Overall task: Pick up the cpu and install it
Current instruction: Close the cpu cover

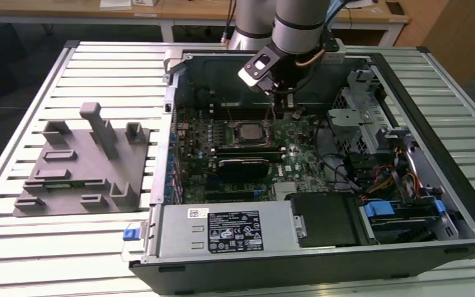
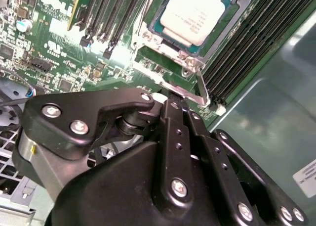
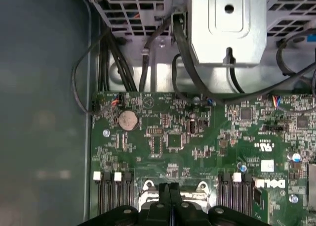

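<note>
While arm (image 1: 297, 25) hangs over open case (image 1: 303, 267), cpu (image 1: 250, 130) sits in socket

Seen from the exterior view, arm drops in from far side, wrist tilted, gripper (image 1: 284, 112) pointing down at mobo (image 1: 303, 158), just far of the socket & toward the exterior view's right. Fingers (image 2: 176, 132) pressed together in both wrist views, nothing seen btwn them. Tips sit right by socket frame (image 2: 170, 52) & wire lever (image 2: 203, 87); can't tell if touching. In second wrist view cpu lies flat inside the frame, silver top up w/ faint print. White lettering on mobo. PSU (image 1: 221, 230) at near edge carries a white sticker (image 1: 198, 213) & black label (image 1: 235, 231). Grey fixture (image 1: 85, 164) on slatted table (image 1: 56, 263), exterior view's left of case
</note>
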Motion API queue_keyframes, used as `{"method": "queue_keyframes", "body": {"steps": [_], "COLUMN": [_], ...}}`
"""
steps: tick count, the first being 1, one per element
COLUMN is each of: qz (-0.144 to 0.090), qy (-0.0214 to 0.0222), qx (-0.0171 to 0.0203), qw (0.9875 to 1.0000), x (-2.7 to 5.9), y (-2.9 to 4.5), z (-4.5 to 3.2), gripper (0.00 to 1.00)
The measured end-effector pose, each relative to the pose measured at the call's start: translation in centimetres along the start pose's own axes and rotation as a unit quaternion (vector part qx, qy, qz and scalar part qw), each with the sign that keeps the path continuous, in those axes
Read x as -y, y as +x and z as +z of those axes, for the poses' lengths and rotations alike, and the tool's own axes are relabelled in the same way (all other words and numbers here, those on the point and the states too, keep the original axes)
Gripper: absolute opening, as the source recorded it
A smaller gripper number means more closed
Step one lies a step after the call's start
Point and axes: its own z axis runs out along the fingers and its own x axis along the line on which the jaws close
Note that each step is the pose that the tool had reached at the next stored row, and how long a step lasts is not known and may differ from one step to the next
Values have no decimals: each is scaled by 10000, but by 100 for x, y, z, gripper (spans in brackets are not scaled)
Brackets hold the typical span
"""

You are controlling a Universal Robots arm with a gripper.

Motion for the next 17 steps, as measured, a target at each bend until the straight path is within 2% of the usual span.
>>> {"method": "queue_keyframes", "body": {"steps": [17], "qz": [0], "qy": [0], "qx": [0], "qw": [10000], "x": [57], "y": [2], "z": [28], "gripper": [11]}}
